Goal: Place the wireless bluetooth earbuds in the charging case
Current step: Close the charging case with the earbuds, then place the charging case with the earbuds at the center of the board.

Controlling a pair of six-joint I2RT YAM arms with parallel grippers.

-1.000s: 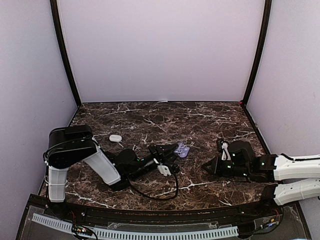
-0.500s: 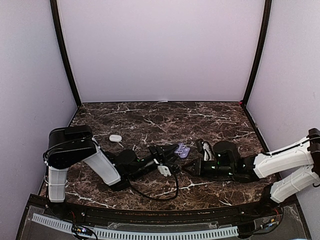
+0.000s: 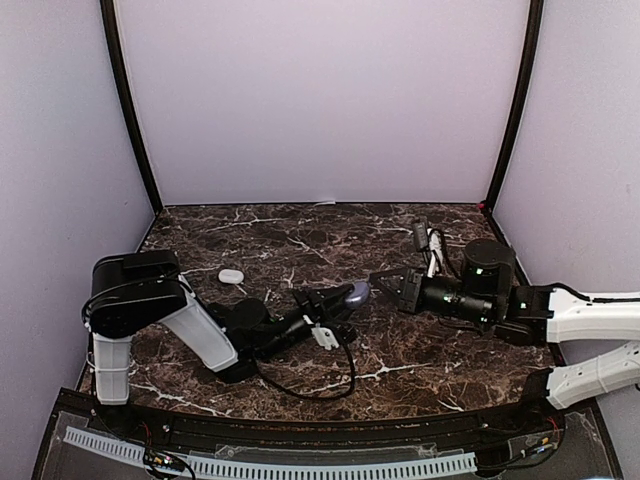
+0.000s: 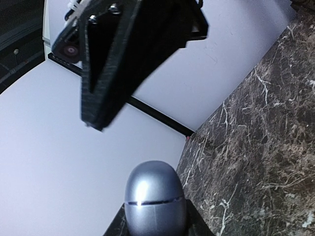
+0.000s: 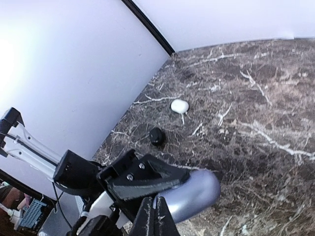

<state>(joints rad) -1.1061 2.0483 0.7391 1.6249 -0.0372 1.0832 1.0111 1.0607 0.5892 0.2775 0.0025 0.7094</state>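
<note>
The dark marble-patterned table (image 3: 300, 235) has both grippers held well above it. The left gripper (image 3: 343, 298) is clamped on a lavender-grey pebble-shaped plastic charging case (image 3: 357, 292), whose long axis points out of those fingers toward the right gripper (image 3: 381, 282). The right gripper's fingers are pressed together, and the case lies directly ahead of their tips, so the right arm is the free one and the nearer. The case lid appears closed, with only a thin seam showing.

A small white oval plastic piece (image 3: 231, 275) and a small round black plastic piece (image 5: 157, 136) lie on the marble well beyond the left gripper. It cannot be told whether either is an earbud. Contact between the right fingertips and the case cannot be confirmed, nor whether anything is pinched between them.
</note>
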